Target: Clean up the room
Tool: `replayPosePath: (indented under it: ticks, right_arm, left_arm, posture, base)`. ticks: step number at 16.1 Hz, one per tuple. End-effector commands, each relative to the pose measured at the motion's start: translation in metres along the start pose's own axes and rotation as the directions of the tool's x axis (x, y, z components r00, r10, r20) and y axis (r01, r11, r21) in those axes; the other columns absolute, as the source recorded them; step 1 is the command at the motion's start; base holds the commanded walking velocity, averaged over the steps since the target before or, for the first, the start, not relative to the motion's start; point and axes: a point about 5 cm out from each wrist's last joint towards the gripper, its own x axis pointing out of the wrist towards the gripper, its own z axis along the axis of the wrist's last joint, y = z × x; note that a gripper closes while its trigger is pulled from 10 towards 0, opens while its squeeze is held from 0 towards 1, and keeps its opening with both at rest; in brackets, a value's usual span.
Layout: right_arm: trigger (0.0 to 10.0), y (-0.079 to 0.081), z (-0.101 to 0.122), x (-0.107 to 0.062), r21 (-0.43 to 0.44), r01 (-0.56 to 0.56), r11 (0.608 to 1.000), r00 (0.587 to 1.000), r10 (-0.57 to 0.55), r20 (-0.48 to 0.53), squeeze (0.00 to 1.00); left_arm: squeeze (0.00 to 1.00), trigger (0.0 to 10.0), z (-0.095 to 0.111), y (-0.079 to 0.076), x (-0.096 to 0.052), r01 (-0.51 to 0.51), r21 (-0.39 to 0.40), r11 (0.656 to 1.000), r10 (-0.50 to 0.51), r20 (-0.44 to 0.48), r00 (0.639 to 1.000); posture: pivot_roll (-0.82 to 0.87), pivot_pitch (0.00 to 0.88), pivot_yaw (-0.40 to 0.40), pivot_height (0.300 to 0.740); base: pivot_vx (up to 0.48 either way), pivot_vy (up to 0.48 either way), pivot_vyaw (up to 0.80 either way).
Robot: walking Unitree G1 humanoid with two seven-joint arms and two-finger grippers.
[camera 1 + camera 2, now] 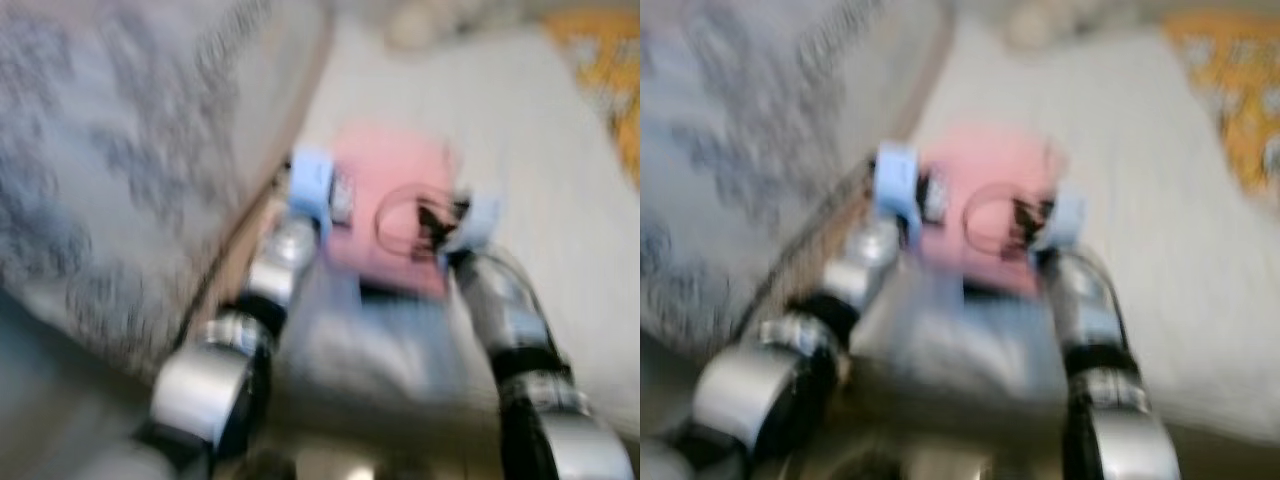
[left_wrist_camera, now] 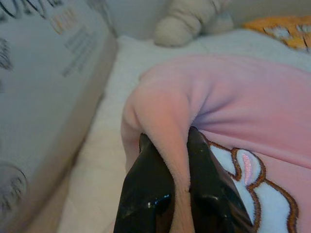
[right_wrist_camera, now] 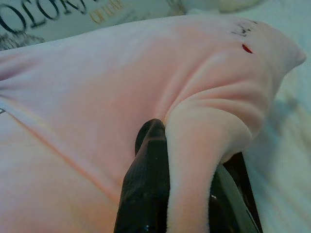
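Black fingers [image 2: 146, 189] of my left gripper [image 2: 170, 184] pinch a fold of the pink pillow [image 2: 233, 102]; my right gripper [image 3: 167, 179] is clamped on the opposite corner, so the pillow hangs spread between both arms, over the white bed [image 1: 530, 130], patterned bedding [image 1: 110, 150] left.

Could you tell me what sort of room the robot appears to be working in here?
Probably a bedroom, or a child's room: a pale bed-like surface, a cream plush toy resting on it, and a pink fleece pillow with an embroidered figure pinched by both end effectors.
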Motion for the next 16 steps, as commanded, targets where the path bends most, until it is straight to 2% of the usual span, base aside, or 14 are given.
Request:
replayPosePath:
  ticks: [1, 2, 3, 4, 5, 6, 7, 8, 10, 11, 13, 14, 16]
  right_arm:
    - [10.0, 0.005, 0.003, 0.004, -0.022, -0.026, 0.999, 1.000, 0.025, -0.010, 0.00]
    - [10.0, 0.005, 0.004, 0.008, -0.039, -0.048, 0.998, 0.998, 0.047, -0.040, 0.00]
    - [10.0, 0.009, 0.004, 0.017, -0.079, -0.090, 0.993, 0.992, 0.083, -0.098, 0.00]
    - [10.0, 0.018, 0.005, 0.026, -0.096, -0.144, 0.985, 0.978, 0.127, -0.164, 0.00]
    - [10.0, 0.025, 0.004, 0.029, -0.099, -0.173, 0.980, 0.969, 0.151, -0.193, 0.00]
    - [10.0, 0.027, 0.004, 0.030, -0.099, -0.177, 0.979, 0.968, 0.155, -0.196, 0.00]
    - [10.0, 0.031, -0.013, 0.030, -0.096, -0.139, 0.986, 0.956, 0.108, -0.274, 0.00]
    - [10.0, 0.032, -0.018, 0.028, -0.092, -0.137, 0.986, 0.951, 0.105, -0.292, 0.00]
    - [10.0, 0.035, -0.040, 0.021, -0.082, -0.115, 0.990, 0.936, 0.081, -0.343, 0.00]
    - [10.0, 0.036, -0.046, 0.019, -0.071, -0.117, 0.991, 0.931, 0.084, -0.355, 0.00]
    - [10.0, 0.039, -0.055, 0.016, -0.036, -0.111, 0.993, 0.926, 0.090, -0.367, 0.00]
    - [10.0, 0.036, -0.056, 0.015, -0.052, -0.107, 0.993, 0.925, 0.080, -0.371, 0.00]
    - [10.0, 0.024, -0.054, 0.012, -0.069, -0.071, 0.995, 0.928, 0.041, -0.371, 0.00]
  left_arm:
    - [0.00, 10.0, 0.018, 0.033, 0.002, -0.146, -0.008, 0.989, 0.146, 0.067, 0.987]
    - [0.00, 10.0, 0.017, 0.033, 0.002, -0.170, -0.008, 0.985, 0.170, 0.061, 0.983]
    - [0.00, 10.0, 0.015, 0.039, 0.002, -0.227, -0.011, 0.974, 0.227, 0.051, 0.973]
    - [0.00, 10.0, 0.014, 0.046, 0.003, -0.279, 0.021, 0.960, 0.277, 0.046, 0.960]
    - [0.00, 10.0, 0.012, 0.053, 0.002, -0.315, 0.039, 0.948, 0.314, 0.036, 0.949]
    - [0.00, 10.0, 0.012, 0.055, 0.002, -0.329, 0.038, 0.944, 0.328, 0.034, 0.944]
    - [0.00, 10.0, -0.008, 0.061, -0.004, -0.324, 0.032, 0.945, 0.325, -0.047, 0.944]
    - [0.00, 10.0, -0.014, 0.062, -0.006, -0.327, 0.028, 0.945, 0.328, -0.065, 0.942]
    - [0.00, 10.0, -0.038, 0.060, -0.015, -0.281, 0.072, 0.957, 0.289, -0.127, 0.949]
    - [0.00, 10.0, -0.039, 0.059, -0.015, -0.276, 0.085, 0.957, 0.285, -0.122, 0.951]
    - [0.00, 10.0, -0.030, 0.063, -0.013, -0.289, 0.091, 0.953, 0.297, -0.085, 0.951]
    - [0.00, 10.0, -0.027, 0.061, -0.011, -0.287, 0.058, 0.956, 0.291, -0.083, 0.953]
    - [0.00, 10.0, -0.024, 0.044, -0.007, -0.246, 0.040, 0.969, 0.248, -0.077, 0.966]
  posture:
    - [0.00, 0.000, 0.026, 0.740]
    - [-0.01, 0.000, 0.005, 0.740]
    - [0.00, 0.000, -0.027, 0.740]
    - [0.00, 0.024, -0.077, 0.740]
    - [0.01, 0.061, -0.097, 0.740]
    - [0.01, 0.061, -0.097, 0.740]
    - [0.04, 0.106, -0.123, 0.740]
    - [0.04, 0.117, -0.126, 0.740]
    - [0.05, 0.136, -0.138, 0.740]
    - [0.05, 0.137, -0.141, 0.740]
    - [0.05, 0.135, -0.131, 0.740]
    - [0.06, 0.136, -0.127, 0.740]
    - [0.06, 0.134, -0.126, 0.740]
  base:
    - [0.480, 0.000, 0.49]
    - [0.480, 0.000, 0.45]
    - [0.480, 0.000, 0.46]
    - [0.000, 0.000, 0.00]
    - [0.000, 0.000, 0.00]
    - [0.000, 0.000, 0.00]
    - [0.000, 0.000, 0.00]
    - [0.000, 0.000, 0.00]
    - [0.000, 0.000, 0.00]
    - [0.000, 0.000, 0.00]
    - [0.000, 0.000, 0.00]
    - [0.000, 0.000, 0.00]
    - [0.000, 0.000, 0.00]
